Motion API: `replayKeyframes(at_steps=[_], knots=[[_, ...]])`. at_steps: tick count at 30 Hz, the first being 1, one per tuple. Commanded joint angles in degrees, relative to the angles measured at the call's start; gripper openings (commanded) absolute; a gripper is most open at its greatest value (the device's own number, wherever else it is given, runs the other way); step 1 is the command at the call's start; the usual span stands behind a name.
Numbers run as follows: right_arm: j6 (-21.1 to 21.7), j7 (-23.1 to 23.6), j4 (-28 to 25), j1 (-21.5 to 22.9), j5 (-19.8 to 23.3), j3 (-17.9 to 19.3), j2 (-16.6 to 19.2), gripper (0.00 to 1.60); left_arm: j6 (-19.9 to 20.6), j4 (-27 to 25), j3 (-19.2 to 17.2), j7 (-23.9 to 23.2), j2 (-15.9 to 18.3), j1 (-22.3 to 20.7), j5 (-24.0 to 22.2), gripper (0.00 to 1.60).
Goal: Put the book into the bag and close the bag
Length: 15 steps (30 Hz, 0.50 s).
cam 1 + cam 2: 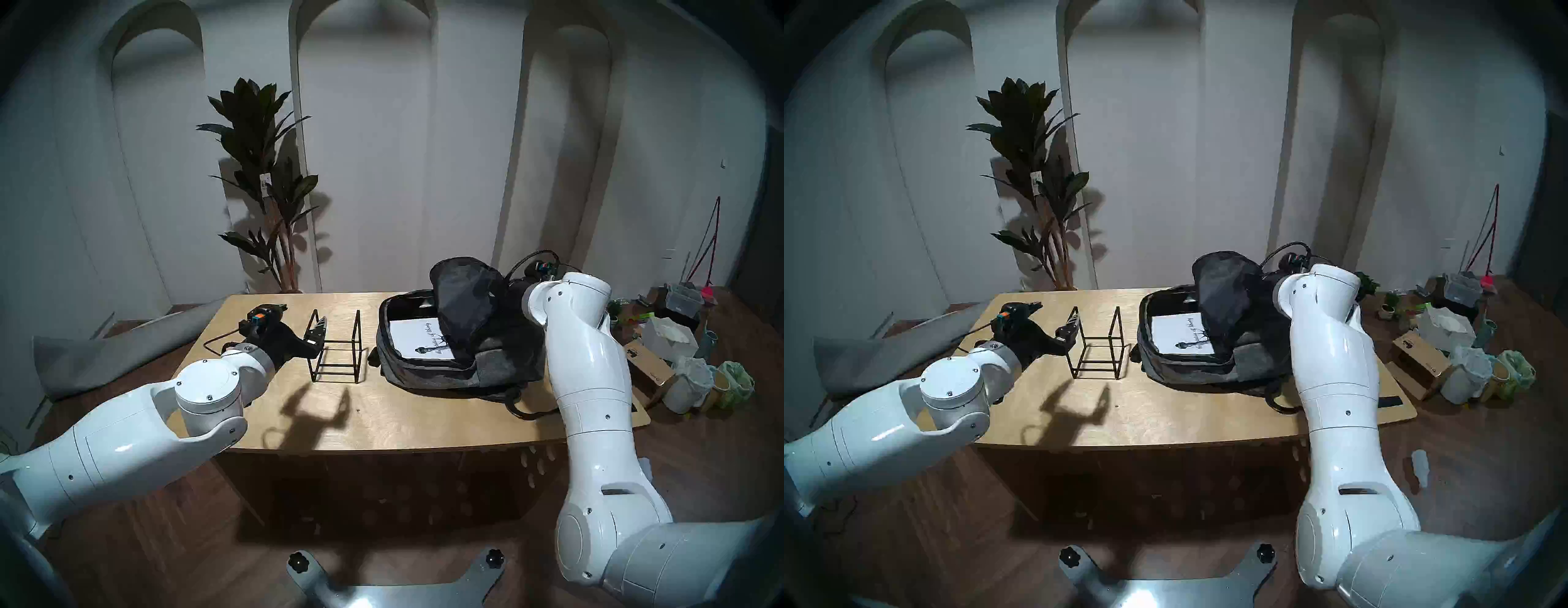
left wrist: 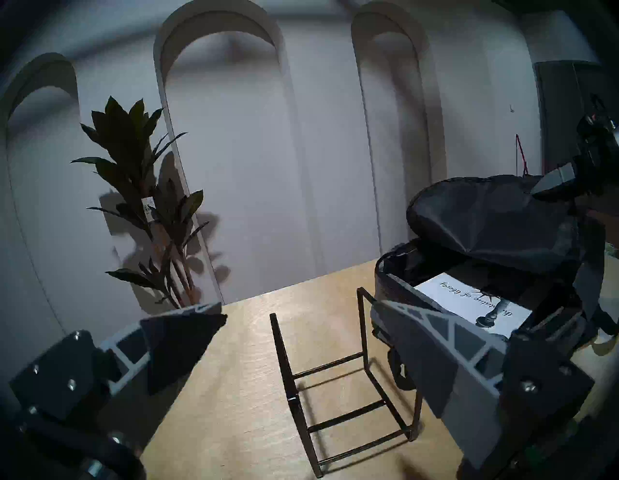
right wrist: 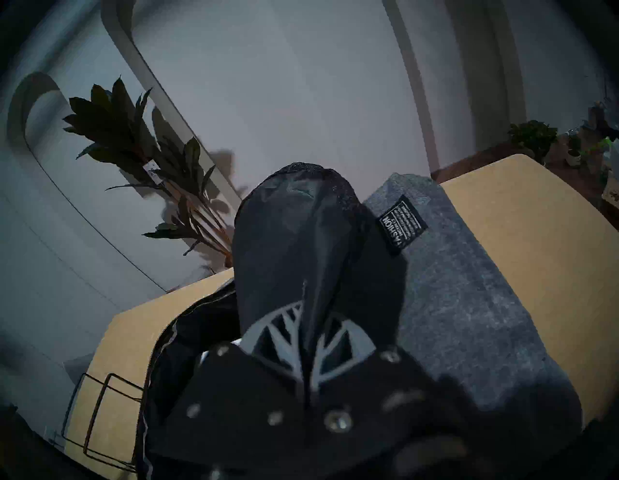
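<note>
The grey backpack (image 1: 445, 373) lies open on the right of the table. The white book (image 1: 418, 339) with the statue drawing lies flat inside it, partly under the raised black flap (image 1: 462, 297). In the right wrist view my right gripper (image 3: 311, 321) is shut on the flap's (image 3: 294, 234) black fabric and holds it up, beside the grey bag front (image 3: 469, 301) with its label patch (image 3: 402, 224). My left gripper (image 1: 304, 313) is open and empty, just left of the black wire stand (image 1: 337, 352). The left wrist view shows the book (image 2: 469, 301) in the bag.
The wire stand (image 2: 335, 385) stands between my left gripper (image 2: 298, 306) and the bag. The wooden table (image 1: 382, 416) has bare surface in front. A tall plant (image 1: 263, 178) stands behind, boxes and pots (image 1: 679, 348) clutter the floor at right, and a grey cushion (image 1: 106, 352) lies at left.
</note>
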Motion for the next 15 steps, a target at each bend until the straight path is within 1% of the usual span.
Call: replayKeyframes(at_steps=[1,2,4,6,7,8,10,11,13,15], knots=[[-0.77,-0.11,-1.75,1.38,0.28,-1.31,-2.23,0.0,-1.64,-0.44,-1.0,0.05,1.01,0.01,-0.34,1.6],[-0.77,-0.14,-1.85,1.47,0.28,-1.61,-2.51,0.0,-1.73,-0.46,-1.01,0.06,1.15,0.04,-0.41,1.6],[-0.8,-0.31,-2.09,1.65,0.24,-2.36,-3.21,0.09,-2.15,-0.52,-1.07,0.23,1.49,0.2,-0.62,1.6],[-0.99,-0.32,-2.08,1.78,0.12,-3.22,-3.72,0.11,-2.6,-0.68,-1.16,0.48,1.89,0.46,-0.85,1.6],[-1.09,-0.17,-2.01,1.85,0.17,-3.71,-3.96,0.17,-2.99,-0.81,-1.19,0.72,2.16,0.67,-0.95,1.6],[-1.18,-0.29,-1.99,1.9,0.09,-4.06,-4.23,0.28,-3.28,-0.94,-1.23,0.84,2.41,0.84,-1.08,1.6],[-1.41,-0.17,-2.05,2.0,-0.05,-5.08,-4.61,0.33,-3.99,-1.28,-1.35,1.26,3.12,1.33,-1.4,1.6],[-1.43,-0.13,-2.04,2.1,-0.05,-5.58,-4.9,0.5,-4.4,-1.41,-1.41,1.52,3.53,1.64,-1.57,1.6],[-1.71,-0.43,-1.92,2.27,-0.35,-6.66,-5.41,0.47,-5.3,-1.73,-1.59,2.14,4.34,2.28,-1.97,1.6],[-2.1,-0.3,-1.43,2.39,-0.58,-7.92,-5.7,0.51,-6.26,-2.09,-1.81,2.72,5.33,3.03,-2.36,1.6]])
